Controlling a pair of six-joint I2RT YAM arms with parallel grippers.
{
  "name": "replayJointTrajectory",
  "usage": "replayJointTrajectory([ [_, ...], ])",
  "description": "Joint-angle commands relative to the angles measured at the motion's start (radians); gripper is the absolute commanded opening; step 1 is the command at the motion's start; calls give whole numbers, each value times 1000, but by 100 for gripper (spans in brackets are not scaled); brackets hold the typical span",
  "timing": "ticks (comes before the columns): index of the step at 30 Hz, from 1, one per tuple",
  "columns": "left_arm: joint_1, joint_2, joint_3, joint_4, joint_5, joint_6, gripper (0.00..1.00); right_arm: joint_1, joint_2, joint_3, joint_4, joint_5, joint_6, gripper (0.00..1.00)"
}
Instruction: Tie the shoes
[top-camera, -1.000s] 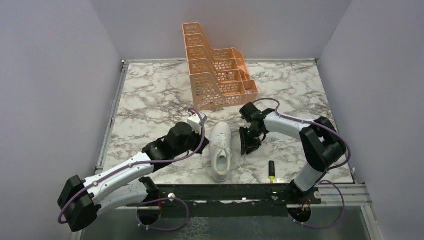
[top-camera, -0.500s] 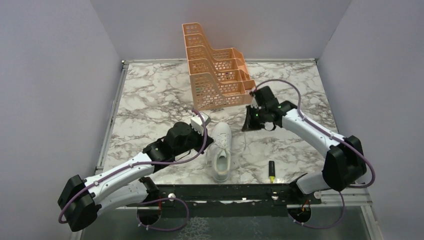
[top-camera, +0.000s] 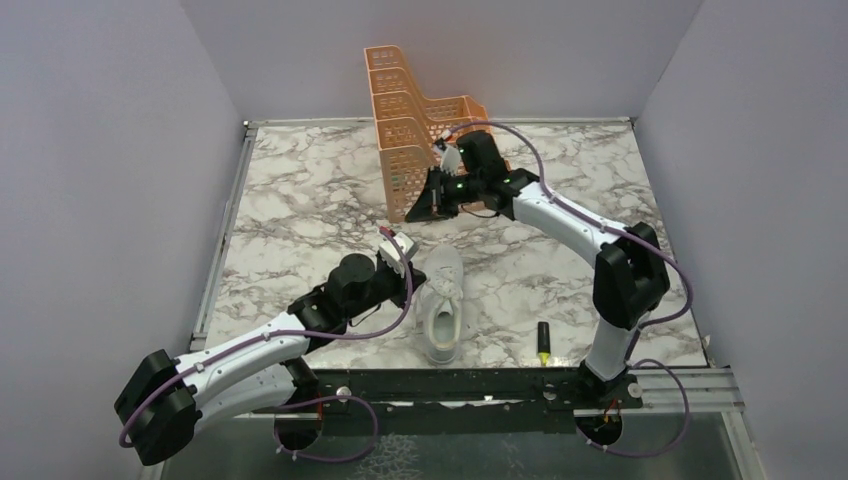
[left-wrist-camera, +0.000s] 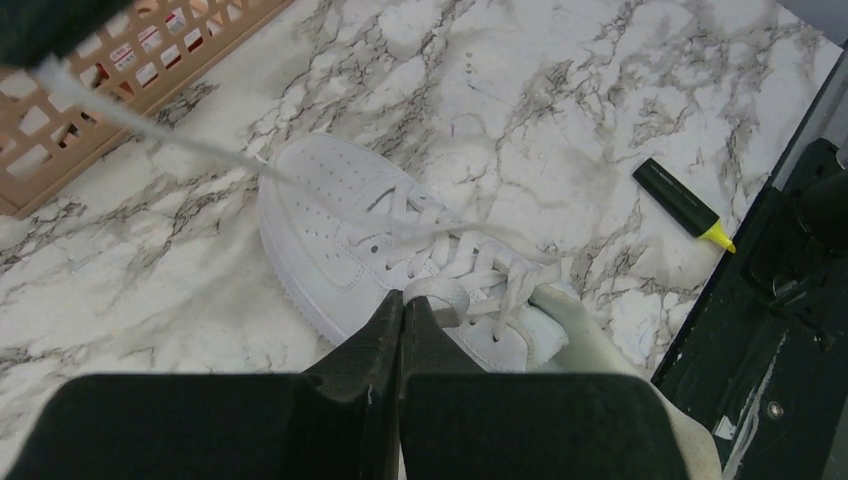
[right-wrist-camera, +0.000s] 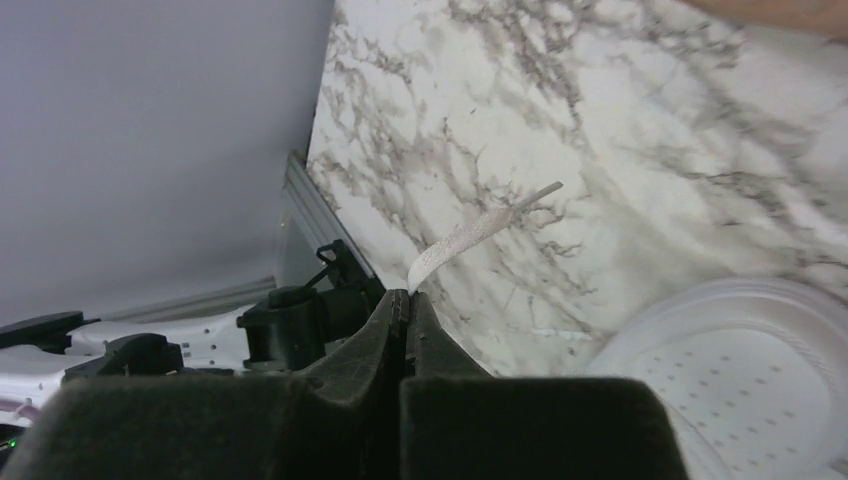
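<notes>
Carrying the lace (right-wrist-camera: 470, 232) around the held loop looks like the step: right gripper (right-wrist-camera: 400, 300) is clamped on its free end, far out by the orange rack (top-camera: 405, 110), left gripper (left-wrist-camera: 402, 305) pinched on a lace loop at the tongue. White sneaker (top-camera: 441, 300) sits mid marble table (top-camera: 300, 200), toward the near edge, toe pointing far. I'd bring it around steadily, left anchoring so it doesn't slide.

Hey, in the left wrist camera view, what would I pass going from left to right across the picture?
orange rack → white sneaker → highlighter → black rail
</notes>
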Motion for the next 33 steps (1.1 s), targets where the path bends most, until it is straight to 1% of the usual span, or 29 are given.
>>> replayJointTrajectory([
  [1,3,-2,-17,114,13,30,0,73,68,37,76,-76,118,1],
  [3,4,-2,-25,116,13,28,0,120,115,102,16,-31,83,1],
  [6,4,-10,-40,131,22,29,0,190,188,152,-32,-26,73,1],
  [11,5,-51,-72,133,24,33,0,240,247,128,-53,-50,106,1],
  [13,5,-77,-92,135,8,23,0,240,257,101,-46,-80,134,5],
  [14,4,-86,-99,138,4,19,0,240,260,97,-49,-86,140,9],
  [18,5,-99,-111,142,0,8,0,218,269,164,-132,-82,97,43],
  [19,5,-99,-111,141,-7,4,0,196,263,185,-167,-78,78,49],
  [20,4,-97,-111,138,-12,-2,0,171,251,194,-192,-83,50,53],
  [24,5,-85,-98,140,-45,-29,0,64,140,193,-322,-44,-115,62],
  [26,10,-54,-77,129,-50,-42,0,10,49,108,-348,-43,-210,62],
  [27,16,-31,-61,115,-44,-47,0,-7,0,57,-339,-40,-277,62],
  [29,39,15,-34,106,2,-58,0,-12,-123,-54,-306,24,-470,62],
  [32,98,92,12,95,110,-78,0,25,-322,-288,-137,26,-703,62],
  [33,124,116,24,94,170,-88,0,52,-386,-367,-72,36,-771,62],
])
